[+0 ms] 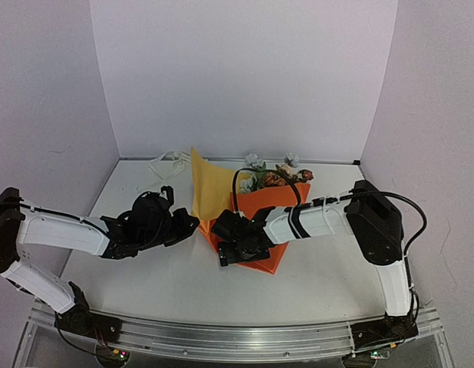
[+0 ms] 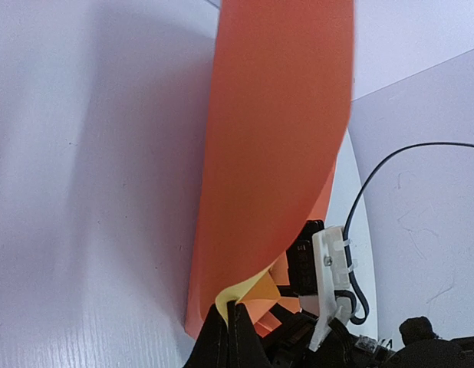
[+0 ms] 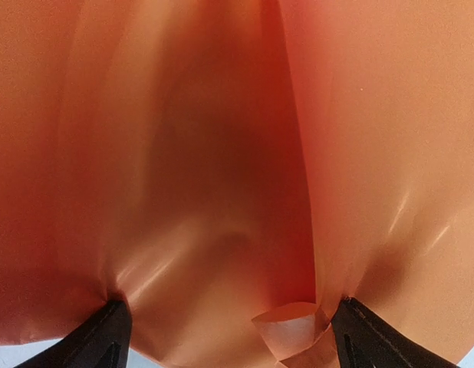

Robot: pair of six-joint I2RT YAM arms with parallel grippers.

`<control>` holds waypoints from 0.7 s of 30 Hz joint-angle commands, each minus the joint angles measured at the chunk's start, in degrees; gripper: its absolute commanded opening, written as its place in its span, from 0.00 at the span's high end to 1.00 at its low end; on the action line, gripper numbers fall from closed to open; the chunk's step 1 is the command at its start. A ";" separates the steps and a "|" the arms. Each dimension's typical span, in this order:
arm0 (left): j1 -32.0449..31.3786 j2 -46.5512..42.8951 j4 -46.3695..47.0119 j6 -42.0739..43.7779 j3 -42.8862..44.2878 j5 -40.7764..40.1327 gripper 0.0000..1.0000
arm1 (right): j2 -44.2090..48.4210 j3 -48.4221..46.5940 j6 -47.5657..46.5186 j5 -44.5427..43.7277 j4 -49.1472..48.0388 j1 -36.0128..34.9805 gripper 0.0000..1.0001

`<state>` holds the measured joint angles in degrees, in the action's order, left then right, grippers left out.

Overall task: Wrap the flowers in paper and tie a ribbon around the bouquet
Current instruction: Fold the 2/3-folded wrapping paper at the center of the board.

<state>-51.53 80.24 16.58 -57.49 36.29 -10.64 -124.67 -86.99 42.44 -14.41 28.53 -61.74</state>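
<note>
1. Lying on the table (image 1: 314, 284), the paper (image 1: 274, 259) makes a loose orange wrap. The flowers (image 1: 271, 178) sit in its far open end, with pale and red heads showing past the rim.
2. One flap of the paper stands upright on the left of the wrap. It shows yellow from above, and its orange face is turned to the left arm.
3. The left gripper (image 2: 228, 310) has its fingers pinched together on the flap's bottom corner, where a bit of yellow shows between them.
4. The right gripper (image 3: 229, 337) is over the near part of the wrap. Its fingers (image 3: 99, 341) are spread wide, with the tips against the orange surface and nothing clamped between them.
5. The ribbon (image 1: 166, 161) lies bunched at the back left by the wall, behind the raised flap and apart from it.
6. The right arm and its black cable (image 1: 237, 180) cross the wrap and hide its middle from above.
</note>
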 commanded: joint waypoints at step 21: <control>-0.06 3.08 -1.59 8.40 7.46 4.52 1.00 | 18.97 12.50 -0.19 3.74 -6.56 0.65 0.02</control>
<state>-51.68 82.39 13.63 -54.03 40.00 -8.78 -110.20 -78.48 41.58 -12.32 26.65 -61.78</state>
